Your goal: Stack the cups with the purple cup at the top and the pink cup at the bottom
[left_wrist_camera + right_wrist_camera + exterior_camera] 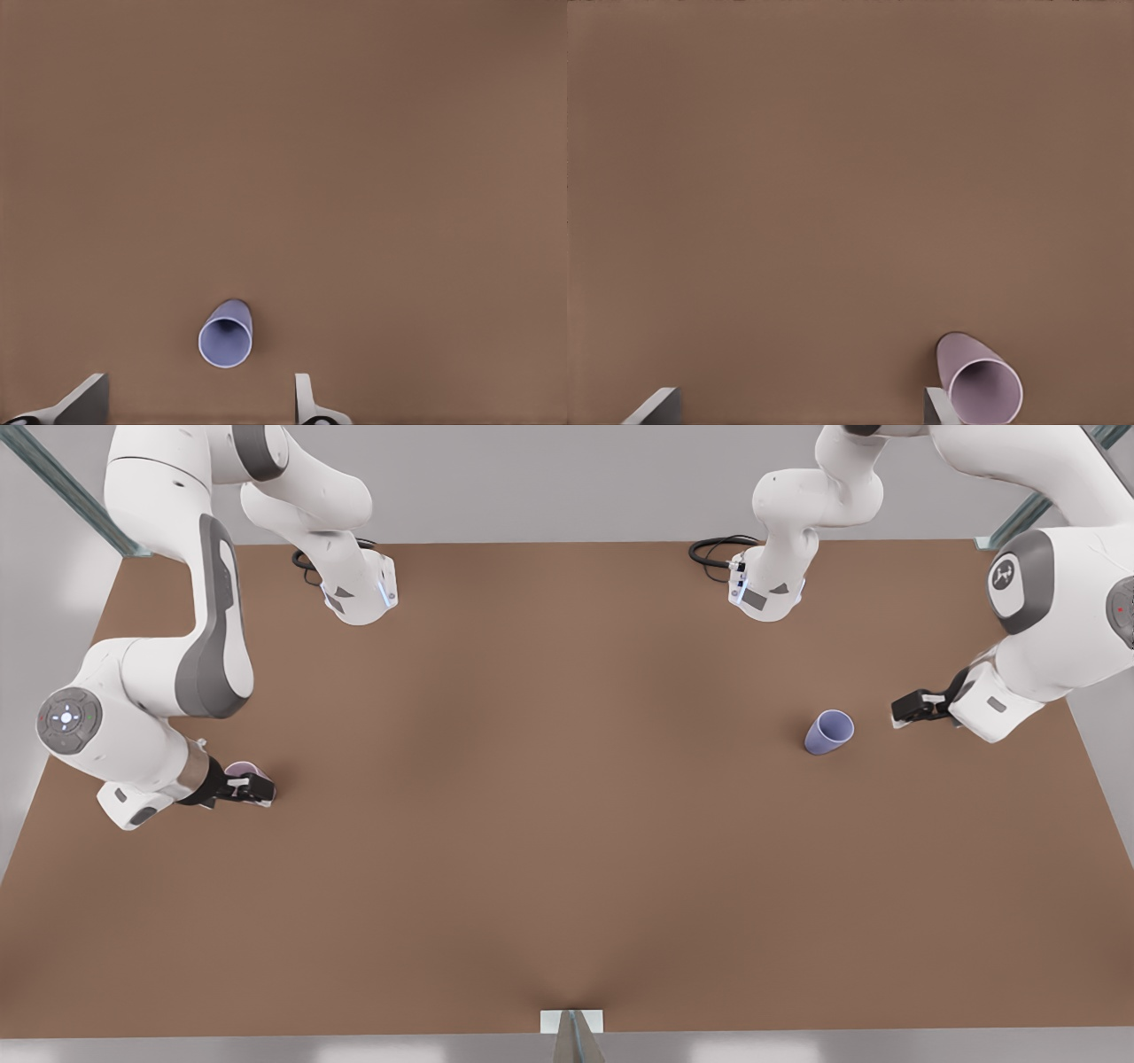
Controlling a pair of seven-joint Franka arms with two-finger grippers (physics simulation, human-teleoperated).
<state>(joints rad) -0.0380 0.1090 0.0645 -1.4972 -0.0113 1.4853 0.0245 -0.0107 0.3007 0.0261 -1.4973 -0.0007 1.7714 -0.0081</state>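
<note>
Currently: both cups on the counter, both pincers unloaded

Currently the brown counter [549, 824] carries the two cups, well apart from each other.

Purple cup [829, 732]: stands toward the front view's right, upright on its base, mouth up. The left wrist view shows it [226, 334] from above, near the two fingertips [304, 398] of that arm's pincer and not touching either.

Left pincer [905, 709]: sits just beside the purple cup, on the front view's right side of it, clear of the cup. Its fingers are spread apart in the left wrist view, and nothing is held.

Pink cup [241, 768]: stands near the front view's left edge of the counter, largely hidden behind the other arm's pincer. The right wrist view shows it [980, 379] with its mouth toward the camera, just beside one fingertip [936, 409] and outside the gap between the two; contact cannot be determined.

Right pincer [257, 787]: sits low over the counter, beside the pink cup. Its fingers are wide apart, with bare counter between them.

Stacking: not done; each cup stands separately.
</note>
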